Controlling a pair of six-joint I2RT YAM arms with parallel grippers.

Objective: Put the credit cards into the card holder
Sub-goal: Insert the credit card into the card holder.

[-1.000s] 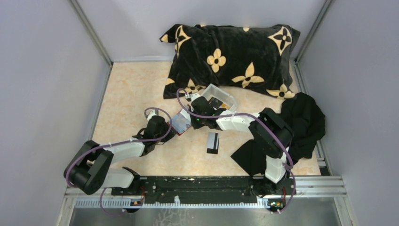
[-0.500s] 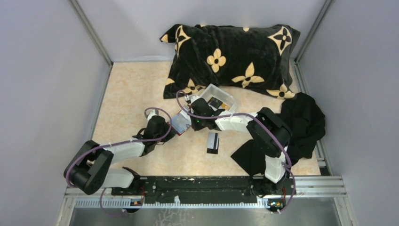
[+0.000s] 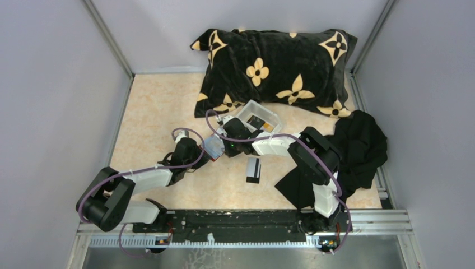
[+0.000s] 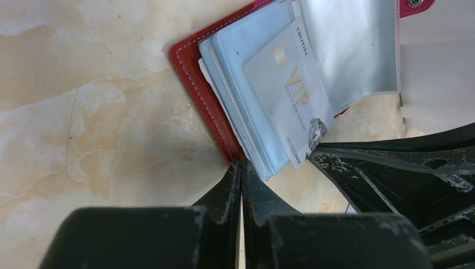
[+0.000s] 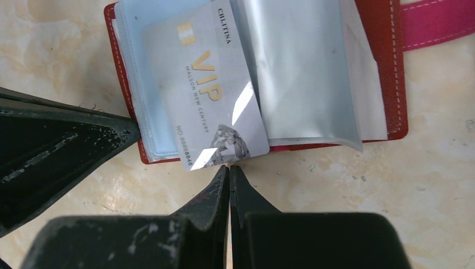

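Observation:
The red card holder (image 3: pixel 214 147) lies open on the table, its clear pockets up; it also shows in the left wrist view (image 4: pixel 204 92) and the right wrist view (image 5: pixel 392 67). A silver VIP credit card (image 5: pixel 207 95) sits askew on a pocket, its lower end sticking out past the holder's edge (image 4: pixel 291 89). My right gripper (image 5: pixel 228 167) is shut, tips touching that card's lower edge. My left gripper (image 4: pixel 242 165) is shut, tips against the holder's near corner. A silver-grey card with a black stripe (image 3: pixel 253 169) lies on the table nearby.
A small white tray (image 3: pixel 273 119) holding more cards stands behind the right wrist. A black pillow with yellow flowers (image 3: pixel 274 70) lies at the back. A black cloth (image 3: pixel 353 151) is heaped at the right. Grey walls close in both sides.
My right arm has shifted a little left, toward the card holder. My left arm and the silver-grey card have not moved.

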